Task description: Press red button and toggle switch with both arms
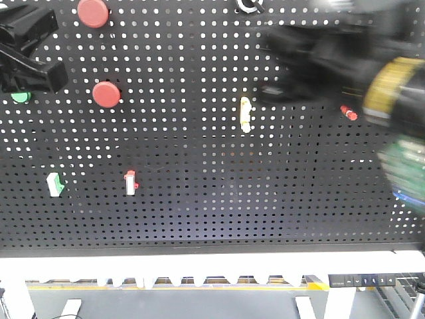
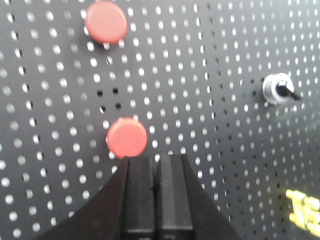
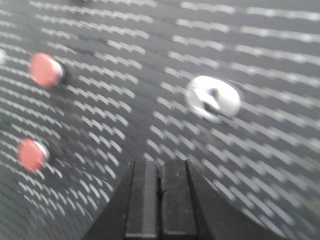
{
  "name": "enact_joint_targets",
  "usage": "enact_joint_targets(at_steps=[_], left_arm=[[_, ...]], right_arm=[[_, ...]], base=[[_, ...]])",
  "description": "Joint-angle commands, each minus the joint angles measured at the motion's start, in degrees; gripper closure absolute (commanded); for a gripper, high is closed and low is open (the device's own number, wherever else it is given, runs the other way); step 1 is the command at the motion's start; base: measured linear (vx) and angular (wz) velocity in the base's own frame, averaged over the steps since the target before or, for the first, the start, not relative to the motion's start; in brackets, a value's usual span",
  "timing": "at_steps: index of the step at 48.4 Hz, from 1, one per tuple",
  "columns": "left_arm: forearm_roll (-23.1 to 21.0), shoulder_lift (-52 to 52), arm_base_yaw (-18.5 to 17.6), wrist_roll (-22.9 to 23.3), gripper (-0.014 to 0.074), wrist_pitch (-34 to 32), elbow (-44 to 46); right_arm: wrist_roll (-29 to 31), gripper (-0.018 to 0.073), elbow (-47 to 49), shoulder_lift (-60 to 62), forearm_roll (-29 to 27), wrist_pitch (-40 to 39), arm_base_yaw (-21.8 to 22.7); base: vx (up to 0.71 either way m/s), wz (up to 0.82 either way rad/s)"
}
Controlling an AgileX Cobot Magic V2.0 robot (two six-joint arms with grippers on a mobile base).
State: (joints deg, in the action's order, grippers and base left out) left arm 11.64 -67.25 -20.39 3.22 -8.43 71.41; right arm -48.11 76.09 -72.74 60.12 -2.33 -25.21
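Perforated black upright pegboard. The red button [image 1: 92, 12] sits at its upper left, flat face toward the viewer. The toggle switch [image 1: 348, 113] lies far right, its long axis slanting from upper left to lower right. The left end effector [image 2: 155, 160] and right end effector [image 3: 161, 164] both have their fingers pressed together, holding nothing.

Closed pincer [image 2: 154, 162], lower red button [image 2: 126, 137] just above

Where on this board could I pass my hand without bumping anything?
Freest: the pegboard lower right, below the yellow switch and right of the red-tabbed white switch. Crowded: top left, by the red buttons, green button and left gripper; upper right, under the right arm.
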Motion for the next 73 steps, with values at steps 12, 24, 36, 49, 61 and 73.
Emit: enact_joint_targets(at_steps=[12,24,36,49,61,73], left_arm=[[-0.39,1.49,-0.11,0.24,0.0594,-3.84,1.47],[-0.39,1.49,-0.11,0.24,0.0594,-3.84,1.47],[-0.34,1.81,-0.10,0.24,0.0594,-3.98,-0.13],[-4.09,14.80,5.84,0.24,0.0594,0.62,-18.96],[-8.36,33.45,17.63,0.24,0.0594,0.68,-46.01],[-7.88,55.57,22.08,0.24,0.0594,0.44,-66.82]], right_arm=[[-0.33,0.0559,-1.69,3.87,-0.20,0.59,0.24],[-0.32,0.0559,-1.69,3.87,-0.20,0.58,0.24],[-0.32,0.0559,-1.69,3.87,-0.20,0.58,0.24],[-0.32,0.0559,-1.69,3.87,-0.20,0.59,0.24],[-0.32,0.0559,-1.69,3.87,-0.20,0.54,0.24],[-0.32,0.0559,-1.69,3.87,-0.20,0.54,0.24]], base=[[0.00,0.00],[0.00,0.00],[0.00,0.00],[0.00,0.00],[0.00,0.00],[0.00,0.00]])
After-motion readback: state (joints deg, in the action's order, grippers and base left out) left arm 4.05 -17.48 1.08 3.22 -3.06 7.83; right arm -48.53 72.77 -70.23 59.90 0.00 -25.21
